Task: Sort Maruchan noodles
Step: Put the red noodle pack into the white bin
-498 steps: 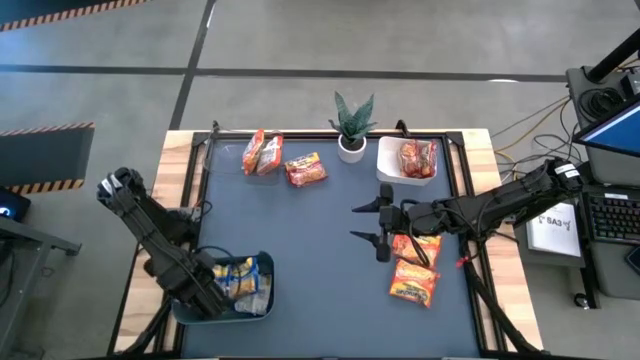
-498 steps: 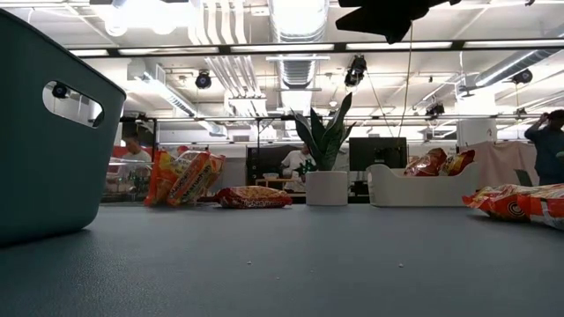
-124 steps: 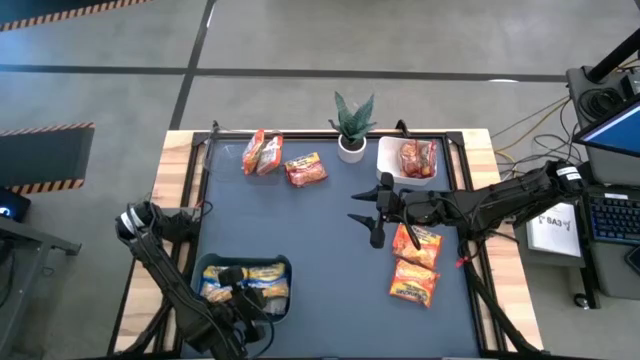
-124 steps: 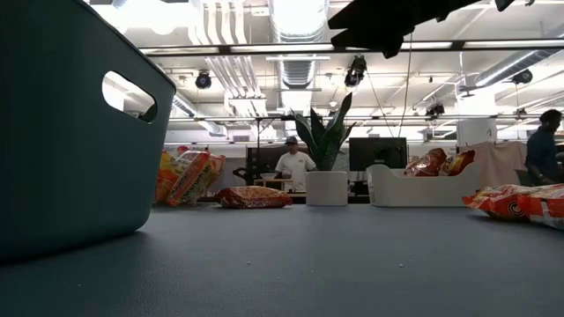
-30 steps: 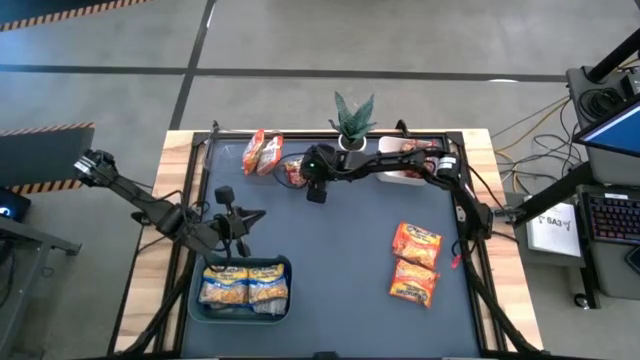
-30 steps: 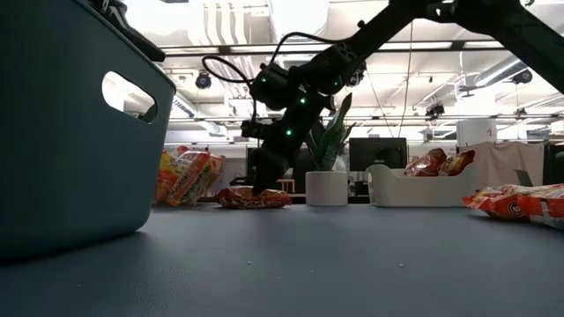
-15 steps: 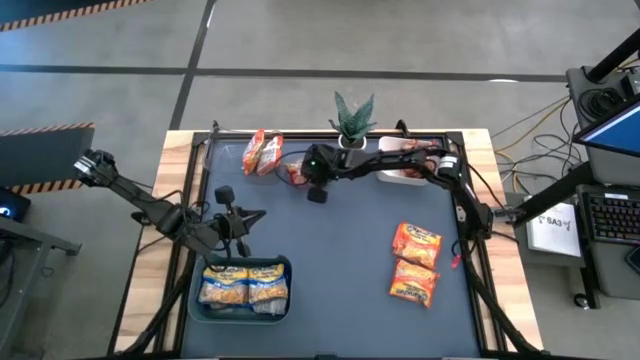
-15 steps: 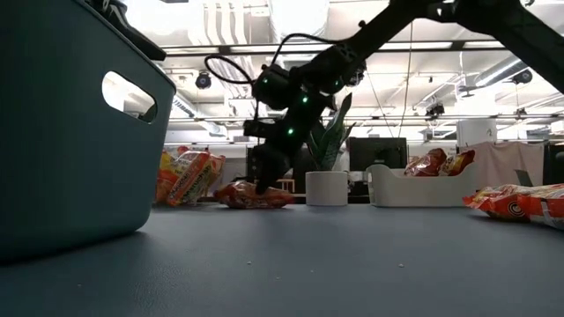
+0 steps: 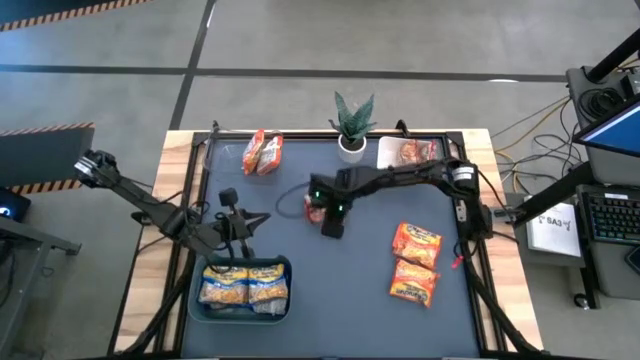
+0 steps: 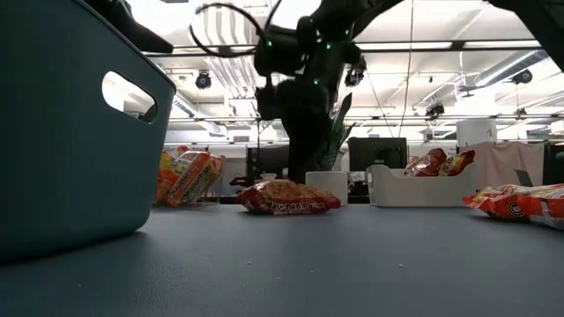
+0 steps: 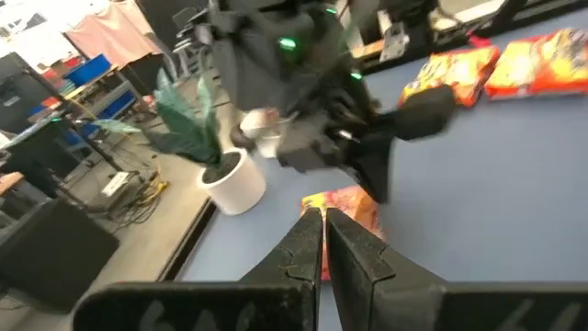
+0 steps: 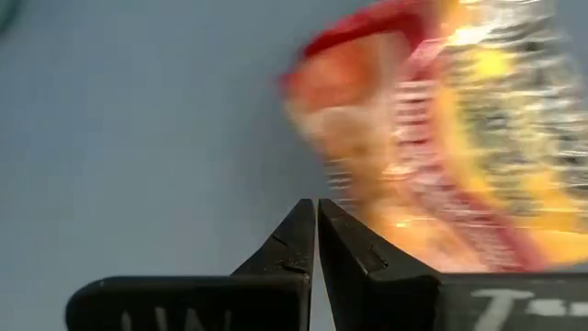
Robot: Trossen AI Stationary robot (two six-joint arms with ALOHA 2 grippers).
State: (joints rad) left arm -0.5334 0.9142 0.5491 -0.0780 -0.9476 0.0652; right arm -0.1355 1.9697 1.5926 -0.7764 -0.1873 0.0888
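Partly sorted, judging by the layout. Already binned: yellow-and-blue crinkly plastic ramen packets (image 9: 245, 285) in the dark teal plastic tub (image 9: 197, 268) at the near left corner of the dark blue table mat (image 9: 300, 300), and at least one red packet (image 9: 410, 152) in the white rectangular tray (image 9: 385, 162) at the far right, beside the small potted green plant (image 9: 351, 125). Still loose on the mat: two orange packets (image 9: 262, 152) leaning together at the far left, two orange-red packets (image 9: 415, 262) lying end to end near the right edge, and one red-and-orange flat packet (image 10: 286, 198) near the middle. Right gripper (image 9: 331, 228) poised just over that middle packet, fingers clenched tip to tip with nothing visible between them; packet flat on the mat and, as far as can be told, not grasped. Left gripper (image 9: 235, 215) likewise clenched and empty, hovering just beyond the tub's far rim, pointed toward the centre. Remaining, by estimate: roughly five loose packets to place by colour, starting most likely with the middle one, which calls for reopening the fingers first.
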